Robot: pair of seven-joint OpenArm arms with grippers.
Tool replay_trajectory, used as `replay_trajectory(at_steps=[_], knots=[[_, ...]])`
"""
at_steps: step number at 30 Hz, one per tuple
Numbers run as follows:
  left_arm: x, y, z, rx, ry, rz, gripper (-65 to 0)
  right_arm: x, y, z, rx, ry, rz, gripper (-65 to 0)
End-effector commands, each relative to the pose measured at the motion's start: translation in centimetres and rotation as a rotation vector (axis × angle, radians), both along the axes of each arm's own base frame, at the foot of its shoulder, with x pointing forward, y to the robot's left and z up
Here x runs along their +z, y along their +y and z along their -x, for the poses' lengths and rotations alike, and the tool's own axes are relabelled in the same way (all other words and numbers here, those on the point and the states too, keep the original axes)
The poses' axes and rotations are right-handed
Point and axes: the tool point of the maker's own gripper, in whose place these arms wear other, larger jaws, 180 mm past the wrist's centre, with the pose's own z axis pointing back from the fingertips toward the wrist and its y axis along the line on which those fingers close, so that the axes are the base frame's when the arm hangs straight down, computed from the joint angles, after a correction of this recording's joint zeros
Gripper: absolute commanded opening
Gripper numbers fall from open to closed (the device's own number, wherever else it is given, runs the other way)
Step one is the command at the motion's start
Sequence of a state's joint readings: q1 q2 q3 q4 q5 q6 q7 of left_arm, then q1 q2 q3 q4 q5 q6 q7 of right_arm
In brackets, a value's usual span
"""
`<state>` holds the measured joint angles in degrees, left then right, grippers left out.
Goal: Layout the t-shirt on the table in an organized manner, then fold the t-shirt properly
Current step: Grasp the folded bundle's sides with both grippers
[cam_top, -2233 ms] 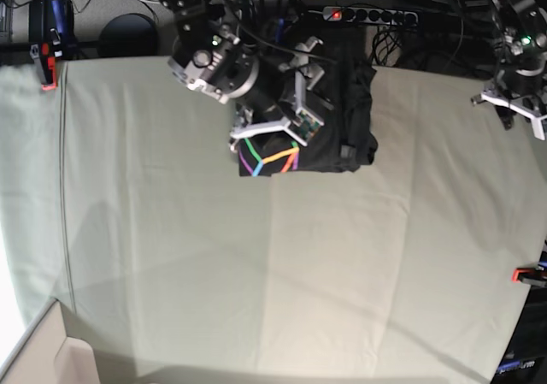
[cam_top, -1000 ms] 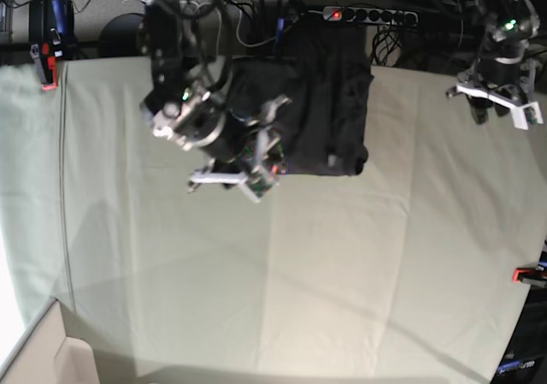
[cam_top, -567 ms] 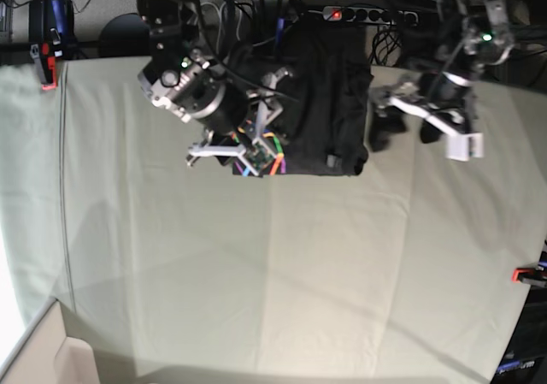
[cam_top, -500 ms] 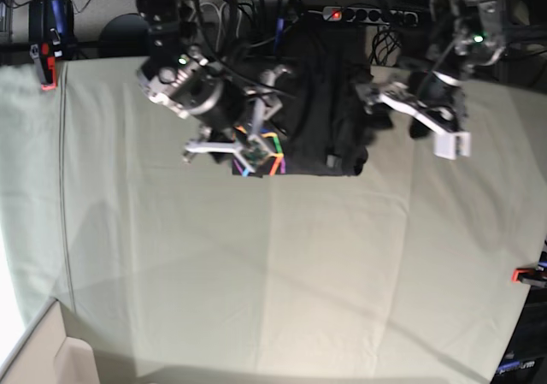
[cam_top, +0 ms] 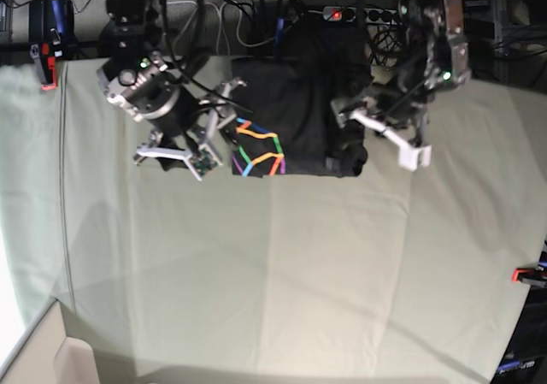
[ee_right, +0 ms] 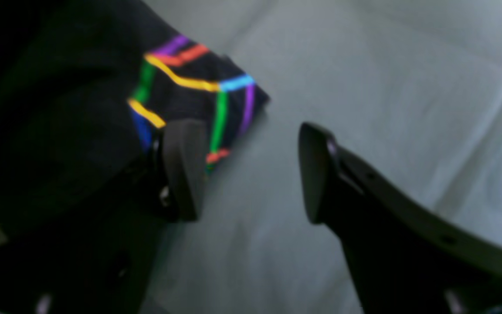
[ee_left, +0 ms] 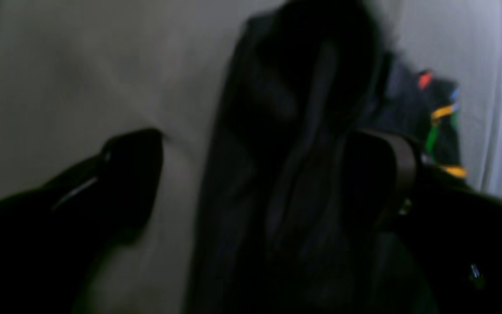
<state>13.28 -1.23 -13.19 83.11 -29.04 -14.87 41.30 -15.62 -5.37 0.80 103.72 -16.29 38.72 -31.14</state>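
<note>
Since the earlier base frames the left gripper (cam_top: 380, 136) is being brought in from the far table edge to the shirt's side, and the right gripper (cam_top: 184, 149) is being drawn off the printed corner toward the bare cloth. Nearest the camera, the wide table (cam_top: 282, 281) is being left bare, its pale creased cover unoccupied. Further back, the t-shirt (cam_top: 299, 119) is lying bunched as a dark, roughly squared heap at the far edge of the table, its rainbow print (cam_top: 256, 149) being shown at the near corner. In the right wrist view the right jaws are being held apart, with nothing between them, one finger just beside the printed corner (ee_right: 190, 96). In the left wrist view, badly blurred, the left jaws are being held wide apart astride a fold of dark cloth (ee_left: 286, 174); whether the fabric is being touched cannot be told. The shirt is being judged light, limp and non-slippery, likely to sag and drag when lifted; a hold at hem corners or shoulder seams is being judged best for spreading it flat.
</note>
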Motion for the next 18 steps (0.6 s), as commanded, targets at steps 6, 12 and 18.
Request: replay_trajectory(at_steps=[6, 12, 18], knots=[[-1.3, -3.1, 1.2, -0.138, 0.043, -0.002, -2.6, 2.3, 0.1, -1.1, 0.009, -0.081, -0.015, -31.0], [-1.3, -3.4, 1.4, -0.16, 0.021, -0.016, -49.8, 2.8, -0.6, -1.4, 0.014, -0.099, 0.007, -31.0], [-1.2, -3.3, 1.1, -0.154, 0.011, -0.019, -62.8, 3.0, -0.7, -1.6, 0.012, -0.107, 0.006, -31.0]])
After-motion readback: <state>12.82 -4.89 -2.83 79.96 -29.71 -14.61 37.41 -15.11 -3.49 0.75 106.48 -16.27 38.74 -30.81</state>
